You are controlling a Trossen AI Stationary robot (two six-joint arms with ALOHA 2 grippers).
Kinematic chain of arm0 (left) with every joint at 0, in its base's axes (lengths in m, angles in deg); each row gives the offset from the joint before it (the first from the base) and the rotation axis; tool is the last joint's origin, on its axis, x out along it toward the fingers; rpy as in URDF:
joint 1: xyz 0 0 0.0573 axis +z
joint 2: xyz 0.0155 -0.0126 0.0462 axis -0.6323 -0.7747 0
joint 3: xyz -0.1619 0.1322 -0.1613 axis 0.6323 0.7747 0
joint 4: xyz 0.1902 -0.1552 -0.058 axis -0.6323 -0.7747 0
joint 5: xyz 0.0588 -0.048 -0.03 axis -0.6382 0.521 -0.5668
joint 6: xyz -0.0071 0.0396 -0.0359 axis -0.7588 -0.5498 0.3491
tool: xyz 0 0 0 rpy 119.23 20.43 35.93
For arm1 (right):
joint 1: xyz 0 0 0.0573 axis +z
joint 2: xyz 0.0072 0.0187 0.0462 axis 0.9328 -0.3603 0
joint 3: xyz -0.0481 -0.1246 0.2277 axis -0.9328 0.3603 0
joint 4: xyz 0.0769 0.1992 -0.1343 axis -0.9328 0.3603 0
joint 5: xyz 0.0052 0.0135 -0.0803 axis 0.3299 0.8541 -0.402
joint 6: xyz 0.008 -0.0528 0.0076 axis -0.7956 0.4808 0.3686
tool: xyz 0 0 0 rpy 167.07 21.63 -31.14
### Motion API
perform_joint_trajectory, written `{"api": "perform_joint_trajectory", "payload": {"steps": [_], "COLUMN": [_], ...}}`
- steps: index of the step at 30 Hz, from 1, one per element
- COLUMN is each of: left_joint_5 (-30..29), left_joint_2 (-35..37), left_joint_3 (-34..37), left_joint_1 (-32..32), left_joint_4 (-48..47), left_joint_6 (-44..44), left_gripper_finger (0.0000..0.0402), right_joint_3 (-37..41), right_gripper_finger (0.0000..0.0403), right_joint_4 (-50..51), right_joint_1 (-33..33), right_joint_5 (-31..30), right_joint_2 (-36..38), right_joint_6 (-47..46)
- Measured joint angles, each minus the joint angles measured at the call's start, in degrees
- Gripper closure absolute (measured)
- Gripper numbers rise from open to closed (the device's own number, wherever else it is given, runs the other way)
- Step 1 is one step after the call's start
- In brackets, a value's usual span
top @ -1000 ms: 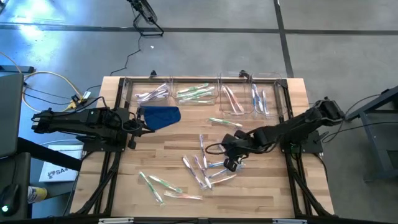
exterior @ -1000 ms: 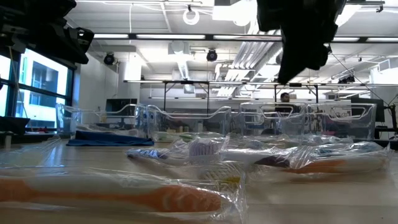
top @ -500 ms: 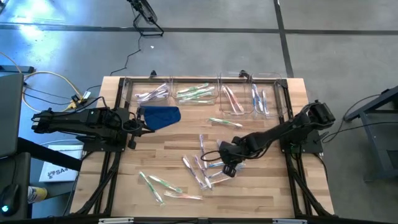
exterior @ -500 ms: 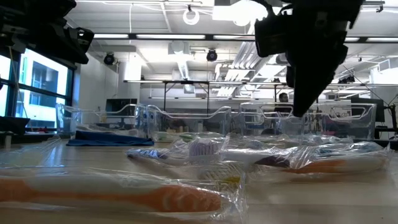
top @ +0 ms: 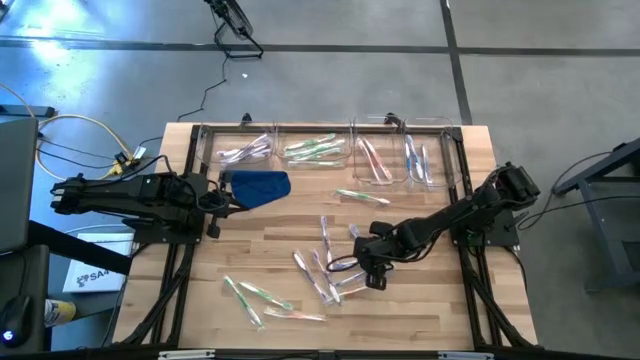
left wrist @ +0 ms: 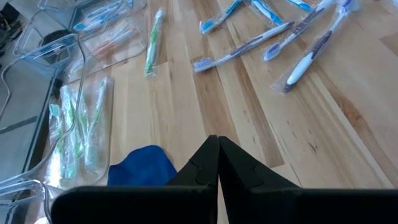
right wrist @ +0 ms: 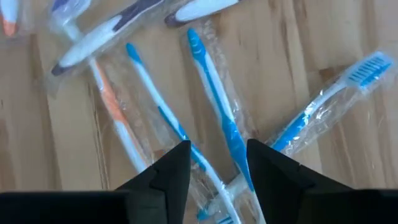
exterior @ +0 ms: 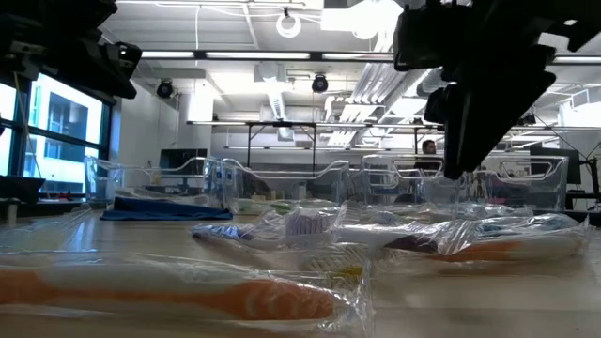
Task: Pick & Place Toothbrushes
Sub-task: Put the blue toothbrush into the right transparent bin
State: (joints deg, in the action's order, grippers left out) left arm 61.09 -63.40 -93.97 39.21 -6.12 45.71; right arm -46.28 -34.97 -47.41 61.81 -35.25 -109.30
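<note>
Listing the contents of a light wooden tabletop point(top: 420, 300) seen from above: clear plastic bins point(top: 330, 150) line the 12 o'clock edge, holding sorted wrapped toothbrushes, whitish ones in the leftmost bin, green ones in the next, pink and blue ones toward 1 o'clock. A blue cloth point(top: 257, 185) lies at about 10 o'clock, just in front of the bins. Loose toothbrushes point(top: 325, 265) in clear wrapping lie scattered over the centre, with a further group point(top: 258, 298) near 7 o'clock and a single green one point(top: 362, 197) just past the centre toward 12 o'clock. The right gripper point(top: 372, 268) is extended from 3 o'clock to the central cluster; in its wrist view its dark fingers point(right wrist: 168, 174) stand apart with nothing between them, poised directly over a blue-handled toothbrush point(right wrist: 214, 109) that crosses other blue ones, an orange-handled one point(right wrist: 112, 112) beside them. From table height this arm shows as a dark mass point(exterior: 484, 84) above the wrapped brushes; whether it touches them cannot be told. The left gripper point(top: 232, 205) waits at 9 o'clock beside the blue cloth, its fingers point(left wrist: 211, 165) pressed together and empty. A person point(exterior: 429, 147) shows far off in the room beyond.
</note>
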Motion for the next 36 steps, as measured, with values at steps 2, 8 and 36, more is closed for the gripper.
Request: {"api": "perform_joint_trajectory", "payload": {"steps": [2,8,36], "left_joint_5": [-0.02,-0.07,-0.13], "left_joint_2": [-0.02,0.0,-0.01], "left_joint_3": [0.0,0.0,0.0], "left_joint_1": [0.0,0.01,-0.01], "left_joint_4": [-0.03,-0.05,-0.12], "left_joint_6": [0.0,0.0,0.0], "left_gripper_finger": [0.04,0.04,0.04], "right_joint_3": [0.0,0.0,-0.07], "right_gripper_finger": [0.0249,0.0253,0.0329], "right_joint_4": [0.0,0.0,-0.81], "right_joint_1": [-0.07,-0.18,-1.01], "right_joint_5": [-0.08,-2.72,-3.31], "right_joint_2": [0.0,-0.99,-9.49], "right_joint_6": [0.75,1.86,2.06]}}
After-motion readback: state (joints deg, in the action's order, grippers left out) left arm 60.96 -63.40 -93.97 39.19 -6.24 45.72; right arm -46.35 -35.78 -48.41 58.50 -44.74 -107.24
